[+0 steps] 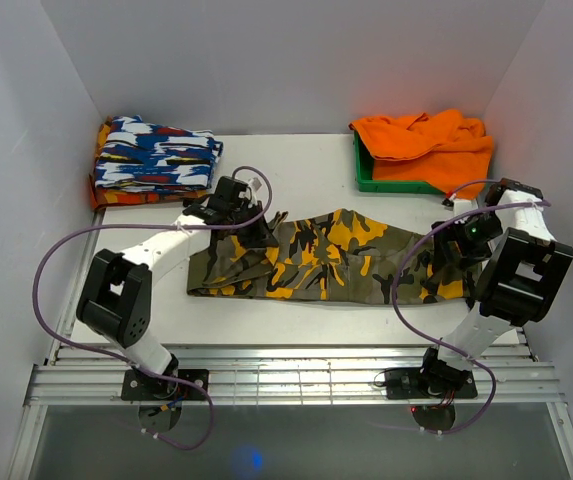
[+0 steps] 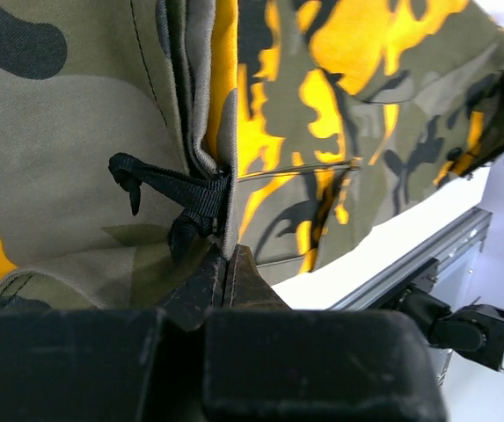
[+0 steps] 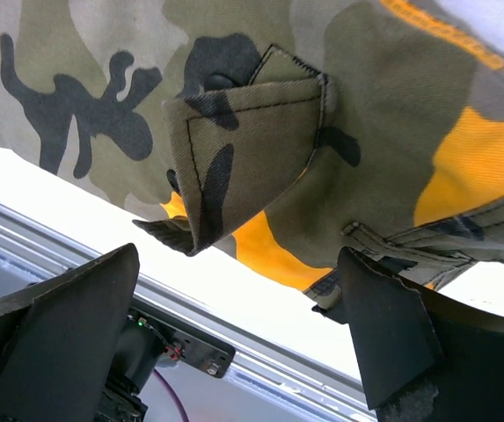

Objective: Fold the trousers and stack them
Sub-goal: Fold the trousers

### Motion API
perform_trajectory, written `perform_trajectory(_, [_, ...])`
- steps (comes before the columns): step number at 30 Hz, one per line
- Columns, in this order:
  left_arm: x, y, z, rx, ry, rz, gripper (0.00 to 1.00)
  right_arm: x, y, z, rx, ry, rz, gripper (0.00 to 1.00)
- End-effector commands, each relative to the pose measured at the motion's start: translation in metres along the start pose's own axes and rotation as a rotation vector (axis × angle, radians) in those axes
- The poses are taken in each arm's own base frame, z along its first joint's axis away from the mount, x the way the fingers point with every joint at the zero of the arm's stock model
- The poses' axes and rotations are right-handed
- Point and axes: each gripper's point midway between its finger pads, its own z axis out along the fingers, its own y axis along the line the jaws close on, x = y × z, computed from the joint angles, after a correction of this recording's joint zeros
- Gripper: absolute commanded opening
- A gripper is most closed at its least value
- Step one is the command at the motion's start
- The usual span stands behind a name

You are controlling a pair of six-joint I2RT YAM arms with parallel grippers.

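Note:
The camouflage trousers point(image 1: 331, 256) lie stretched left to right across the middle of the table, folded lengthwise. My left gripper point(image 1: 254, 232) sits at their left end, shut on an edge of the cloth; in the left wrist view the fingertips point(image 2: 226, 268) pinch a seam just under a black strap loop point(image 2: 177, 186). My right gripper point(image 1: 456, 248) is over the right end, jaws wide open. In the right wrist view its fingers point(image 3: 385, 334) flank a folded pocket flap point(image 3: 247, 154) and a hem of the trousers point(image 3: 383, 176), gripping nothing.
A blue-white-red folded garment point(image 1: 156, 155) lies at the back left on an orange layer. An orange cloth point(image 1: 428, 140) fills a green tray point(image 1: 366, 178) at the back right. White walls close in the sides. The table's metal front rail point(image 1: 286, 375) runs along the near edge.

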Motion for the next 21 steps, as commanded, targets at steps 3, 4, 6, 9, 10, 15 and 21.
perform_trajectory(3, [-0.008,-0.038,0.008,0.08,-0.052,-0.013,0.0,0.009,0.006,0.005,-0.027,0.013,0.007,0.9])
perform_trajectory(4, [-0.005,-0.044,0.011,0.092,-0.049,-0.004,0.0,0.01,0.006,0.007,-0.029,0.016,0.011,0.87])
perform_trajectory(6, [-0.003,-0.049,0.017,0.097,-0.044,-0.01,0.0,0.013,0.006,0.012,-0.033,0.023,0.019,0.81])
perform_trajectory(9, [0.0,-0.062,0.021,0.11,-0.044,-0.004,0.0,0.015,0.006,0.015,-0.033,0.028,0.024,0.77])
perform_trajectory(10, [0.004,-0.067,0.026,0.111,-0.038,0.0,0.0,0.015,0.006,0.016,-0.034,0.027,0.024,0.77])
perform_trajectory(15, [0.013,-0.078,0.041,0.115,-0.012,-0.007,0.0,0.014,0.006,0.017,-0.039,0.025,0.026,0.76])
perform_trajectory(21, [0.021,-0.081,0.053,0.103,0.004,0.003,0.0,0.016,0.006,0.02,-0.045,0.029,0.027,0.75])
